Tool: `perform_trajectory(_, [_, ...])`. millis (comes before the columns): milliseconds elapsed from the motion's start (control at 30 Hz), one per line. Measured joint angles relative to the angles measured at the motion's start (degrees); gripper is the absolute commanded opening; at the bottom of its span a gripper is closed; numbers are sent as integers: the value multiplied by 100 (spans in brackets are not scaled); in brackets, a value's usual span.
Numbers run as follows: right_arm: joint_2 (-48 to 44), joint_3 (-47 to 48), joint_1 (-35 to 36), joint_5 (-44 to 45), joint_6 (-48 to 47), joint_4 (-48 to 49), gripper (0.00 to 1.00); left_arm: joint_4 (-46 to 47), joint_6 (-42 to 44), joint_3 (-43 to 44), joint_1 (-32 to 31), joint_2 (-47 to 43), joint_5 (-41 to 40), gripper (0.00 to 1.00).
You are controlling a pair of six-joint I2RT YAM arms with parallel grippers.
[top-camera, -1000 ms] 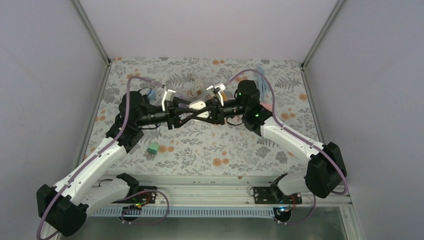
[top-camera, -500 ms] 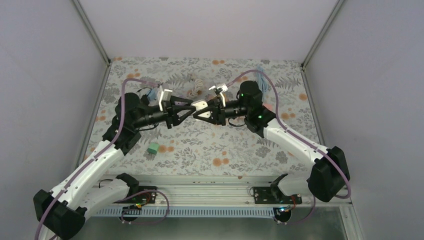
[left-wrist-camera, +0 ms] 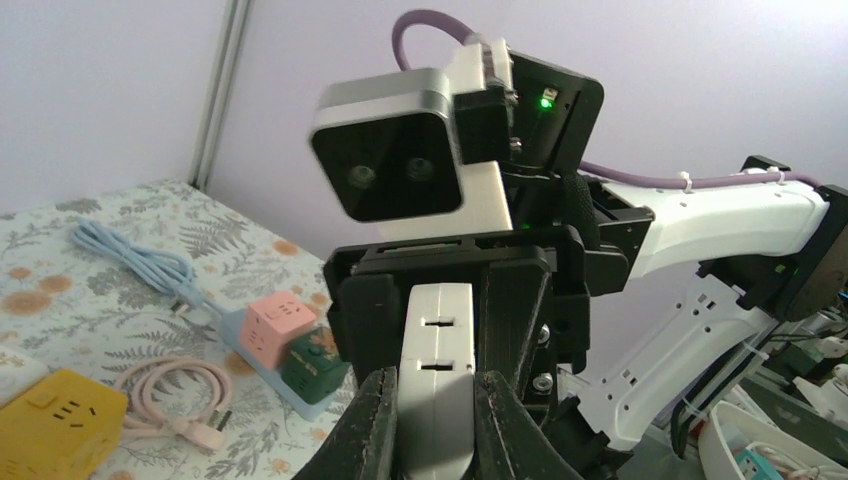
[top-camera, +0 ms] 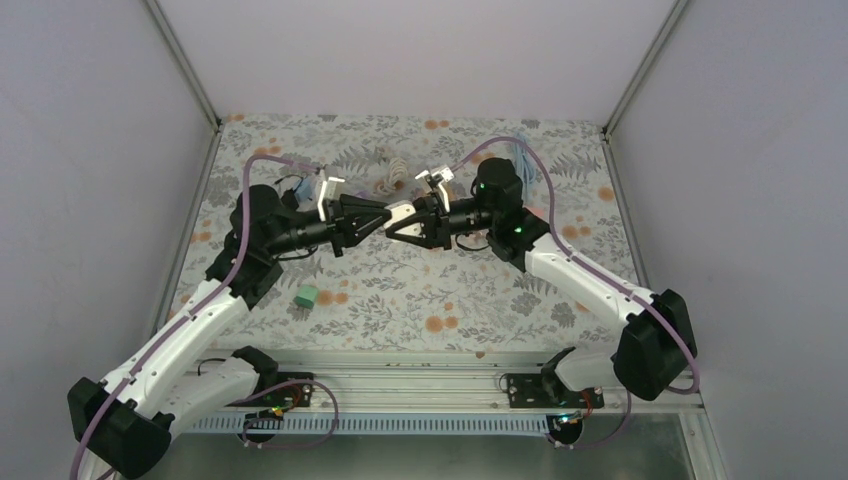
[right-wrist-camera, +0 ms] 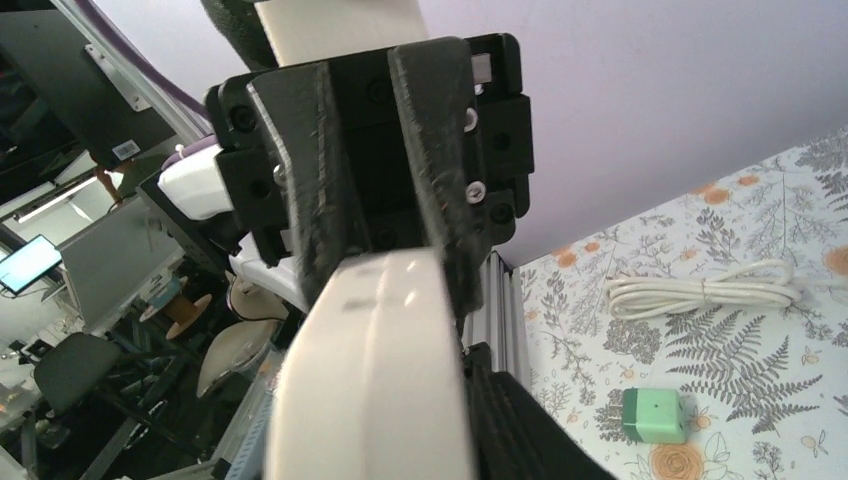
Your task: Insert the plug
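Insertion is not yet happening: left gripper (top-camera: 378,216) is pinching the white plastic slotted socket block (left-wrist-camera: 437,340) mid-air above the floral-patterned table (top-camera: 450,290), and right gripper is opening around it; its visible slots are standing empty.

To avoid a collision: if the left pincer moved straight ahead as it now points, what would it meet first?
The left pincer would likely hit the right pincer, facing it head-on; only the left one grips the white block.
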Motion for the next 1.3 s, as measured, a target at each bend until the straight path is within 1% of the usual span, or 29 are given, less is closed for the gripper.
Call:
perform_trajectory(233, [118,87,4,37,321,81,28,-90,170,0,-31,-20,-46,2])
perform_trajectory(300, [118,87,4,37,354,114,29,-140,203,0,-33,-50,-57,2])
perform_trajectory(433, [118,87,7,37,356,131,29,-264,310,0,-35,-177,-142,2])
perform_trajectory(533, [109,79,7,39,358,153,23,-299,354,0,-35,-232,-208,2])
perform_trajectory(700, [87,55,9,-46,251,247,6,-352,275,0,-31,-238,-227,2])
perform_trajectory(767, [87,55,9,-74,210,264,4,-345,245,0,-31,-240,-219,2])
perform_trajectory(800, [87,55,9,-72,195,264,4,-345,238,0,-31,-240,-214,5])
perform_trajectory(833, [87,55,9,-70,197,264,4,-341,238,0,-31,-240,-214,14])
perform_trajectory(867, [87,55,9,-66,195,264,4,-345,236,0,-31,-238,-221,28])
perform_trajectory(900, [87,55,9,-55,195,262,4,-350,236,0,-33,-238,-240,52])
perform_trajectory(933, [87,55,9,-37,190,249,4,-354,251,0,-33,-238,-273,60])
perform_trajectory(1000, [83,57,7,170,203,125,3,-444,321,9,-42,-240,-452,69])
perform_trajectory(1067, [83,70,-26,446,160,-151,3,-573,396,24,-46,-240,-708,76])
perform_trajectory(1233, [87,269,-299,1156,-164,-1309,3,-951,501,81,-46,-323,-1646,83])
perform_trajectory(1300, [122,516,-605,1613,-400,-1996,3,-1113,560,81,-46,-424,-2055,84])
